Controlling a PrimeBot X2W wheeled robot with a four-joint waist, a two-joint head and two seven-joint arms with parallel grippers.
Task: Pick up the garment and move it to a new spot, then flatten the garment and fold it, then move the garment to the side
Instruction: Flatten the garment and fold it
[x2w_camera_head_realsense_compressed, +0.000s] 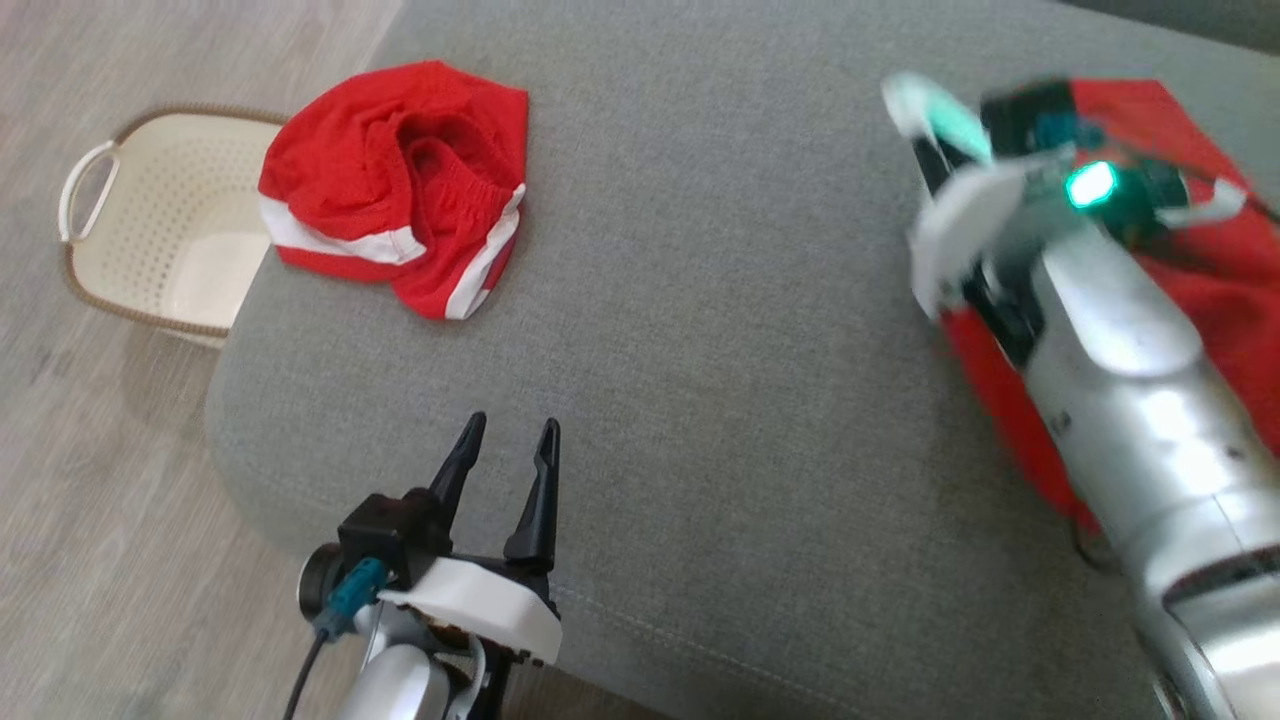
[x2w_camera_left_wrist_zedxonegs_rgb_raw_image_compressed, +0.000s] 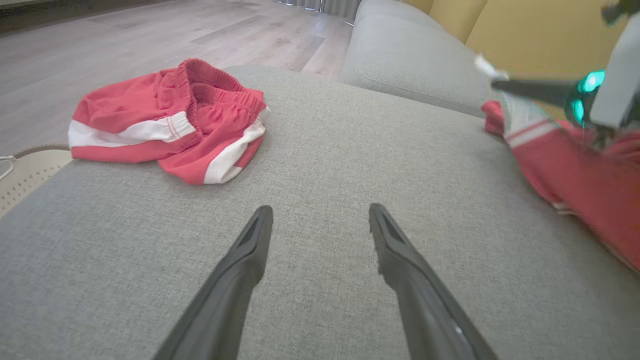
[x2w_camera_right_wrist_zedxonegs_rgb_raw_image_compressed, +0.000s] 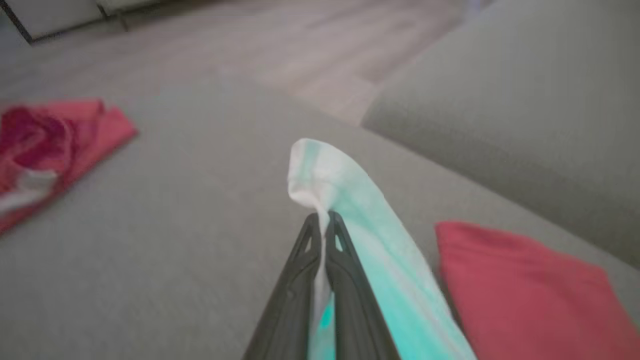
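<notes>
R end effector pinched shut on white trim of red garment, right edge of sofa
Lift fast so it clears w/o dragging; L end effector wide open, empty, by front edge.

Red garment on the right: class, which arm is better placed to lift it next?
Right. The right gripper is shut on the garment at its white edge; the left gripper hangs open over bare cushion, apart from it.
</notes>
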